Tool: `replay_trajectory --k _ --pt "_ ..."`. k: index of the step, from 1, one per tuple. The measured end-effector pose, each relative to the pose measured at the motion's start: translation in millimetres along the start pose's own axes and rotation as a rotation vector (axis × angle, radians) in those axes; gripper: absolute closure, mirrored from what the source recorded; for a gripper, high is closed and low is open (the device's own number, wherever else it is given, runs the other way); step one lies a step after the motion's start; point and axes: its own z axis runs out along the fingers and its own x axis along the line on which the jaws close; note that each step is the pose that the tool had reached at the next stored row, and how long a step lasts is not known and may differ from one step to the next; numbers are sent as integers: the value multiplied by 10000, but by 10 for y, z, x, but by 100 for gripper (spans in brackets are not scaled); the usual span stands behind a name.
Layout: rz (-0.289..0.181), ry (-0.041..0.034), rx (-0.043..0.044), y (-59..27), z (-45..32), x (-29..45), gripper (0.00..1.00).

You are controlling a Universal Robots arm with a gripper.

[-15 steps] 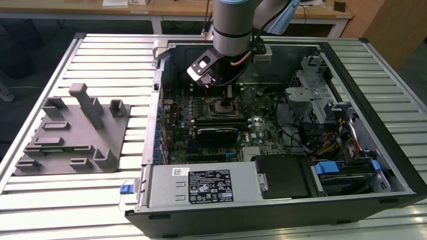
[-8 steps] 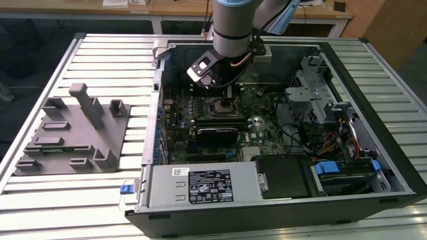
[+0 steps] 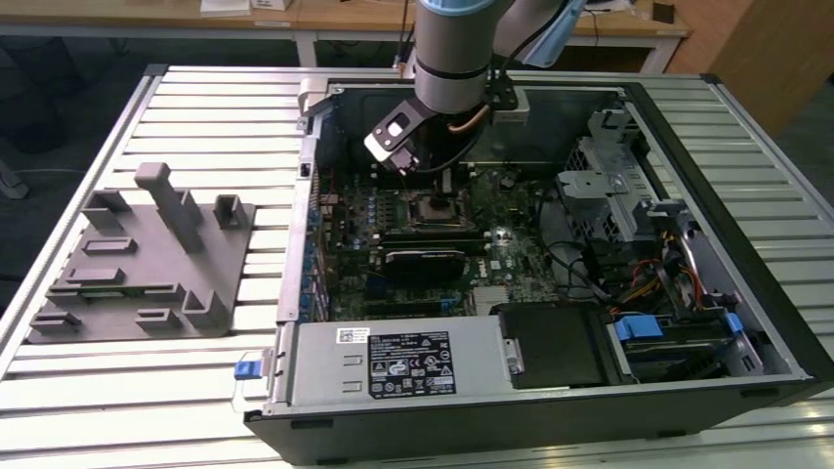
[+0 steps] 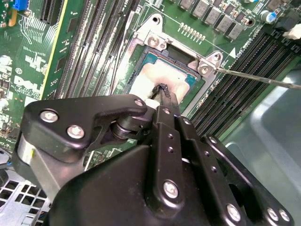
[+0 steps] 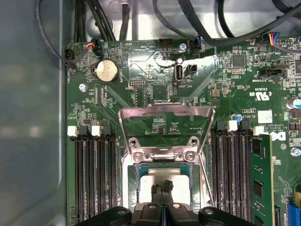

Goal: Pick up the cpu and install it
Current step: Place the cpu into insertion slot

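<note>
The cpu [image 5: 149, 182] is a pale silvery square lying flat inside the motherboard's socket [image 3: 438, 208], framed by a thin teal rim; it also shows in the second wrist view [image 4: 153, 75]. My gripper [image 5: 161, 189] hangs straight over it. In both wrist views its two black fingertips are pressed together, with nothing between them. The tips [image 4: 162, 90] sit at or just above the middle of the chip's top; I cannot tell whether they touch it. In the exterior view the gripper [image 3: 436, 184] reaches down into the open computer case.
The socket's metal load plate [image 5: 167, 113] stands flipped open, and its thin lever [image 4: 258, 79] sticks out sideways. Memory slots [image 5: 94, 179] flank the socket. A grey tray with upright posts [image 3: 144, 264] lies at the exterior view's left. Power supply [image 3: 391, 362] and drive cage [image 3: 612, 195] crowd the case.
</note>
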Motion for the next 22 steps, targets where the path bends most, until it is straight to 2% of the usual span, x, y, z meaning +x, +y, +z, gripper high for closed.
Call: replay_trajectory --k 22 --pt "0 -2 2 -11 55 -3 89"
